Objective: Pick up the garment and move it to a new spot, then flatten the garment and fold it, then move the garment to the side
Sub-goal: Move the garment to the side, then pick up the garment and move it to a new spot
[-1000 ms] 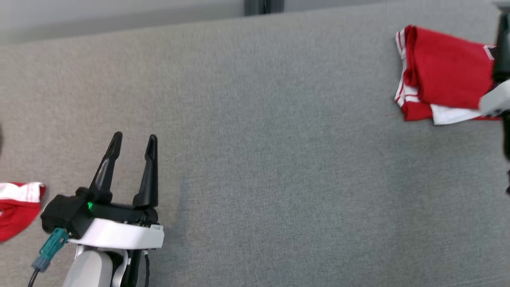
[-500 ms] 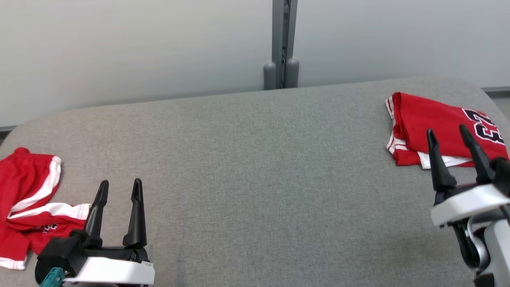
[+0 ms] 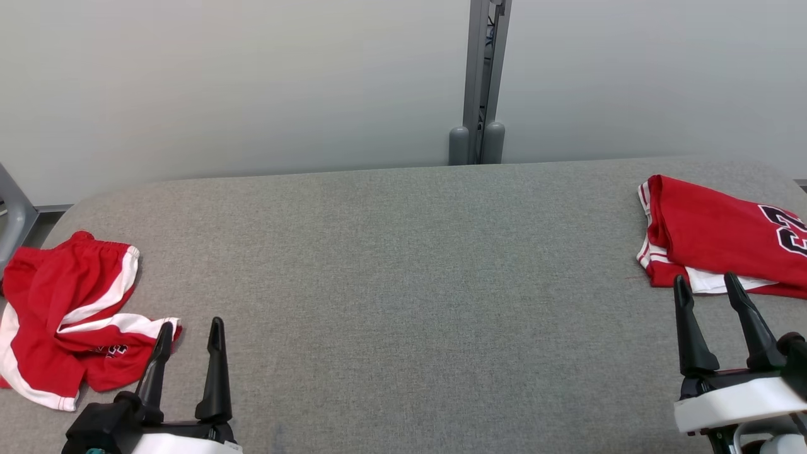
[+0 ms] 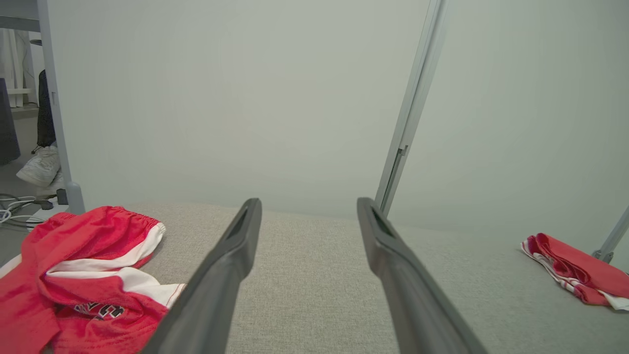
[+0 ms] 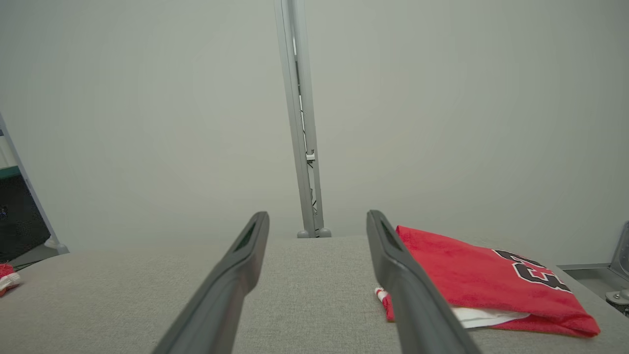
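Shorts (image 3: 38,290) (crumpled) beside left gripper (image 3: 191,323)

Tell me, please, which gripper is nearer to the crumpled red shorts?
Left. The left gripper, open, sits right beside the crumpled red shorts; the right gripper, also open, is far across the table, beside the folded red jersey.

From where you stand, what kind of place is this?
Probably a lab or test workspace for folding clothes: a grey fabric-covered table before plain partition panels, with crumpled red shorts and a folded red jersey.
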You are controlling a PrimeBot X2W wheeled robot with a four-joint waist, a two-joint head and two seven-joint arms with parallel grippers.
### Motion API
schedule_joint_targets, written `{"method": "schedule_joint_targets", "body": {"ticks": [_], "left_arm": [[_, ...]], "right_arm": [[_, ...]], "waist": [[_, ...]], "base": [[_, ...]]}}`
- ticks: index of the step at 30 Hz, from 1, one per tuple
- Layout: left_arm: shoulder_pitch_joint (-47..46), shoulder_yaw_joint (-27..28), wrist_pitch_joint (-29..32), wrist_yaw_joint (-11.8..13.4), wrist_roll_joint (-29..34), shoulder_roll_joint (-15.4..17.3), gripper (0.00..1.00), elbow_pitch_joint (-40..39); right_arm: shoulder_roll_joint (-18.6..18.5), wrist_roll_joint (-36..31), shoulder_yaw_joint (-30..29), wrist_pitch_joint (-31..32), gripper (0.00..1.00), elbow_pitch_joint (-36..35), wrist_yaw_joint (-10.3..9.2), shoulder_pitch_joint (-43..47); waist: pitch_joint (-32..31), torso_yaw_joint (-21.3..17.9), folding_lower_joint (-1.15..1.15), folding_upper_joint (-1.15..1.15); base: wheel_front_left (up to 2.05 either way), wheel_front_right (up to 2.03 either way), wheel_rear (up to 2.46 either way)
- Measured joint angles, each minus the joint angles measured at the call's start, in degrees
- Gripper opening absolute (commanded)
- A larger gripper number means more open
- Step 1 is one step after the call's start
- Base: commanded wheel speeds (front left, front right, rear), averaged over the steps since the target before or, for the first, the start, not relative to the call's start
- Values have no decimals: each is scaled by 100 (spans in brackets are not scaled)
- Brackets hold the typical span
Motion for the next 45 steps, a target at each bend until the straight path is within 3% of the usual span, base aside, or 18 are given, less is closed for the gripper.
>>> {"method": "schedule_joint_targets", "body": {"ticks": [7, 22, 45], "left_arm": [[-3, 8, 0, -1, 140, -21, 100, 90], [-137, 31, 0, -30, 353, -44, 100, 120], [-241, 289, 0, 108, 654, -36, 100, 338]], "right_arm": [[302, -149, -85, 0, 100, -236, 0, 163], [355, -159, 113, 0, 100, -287, 0, 174], [569, -18, 854, 0, 100, -4, 0, 114]], "waist": [[42, -28, 0, 0], [67, 62, 0, 0], [35, 1919, 0, 0]], "base": [[0, 0, 0], [0, 0, 0], [0, 0, 0]]}}
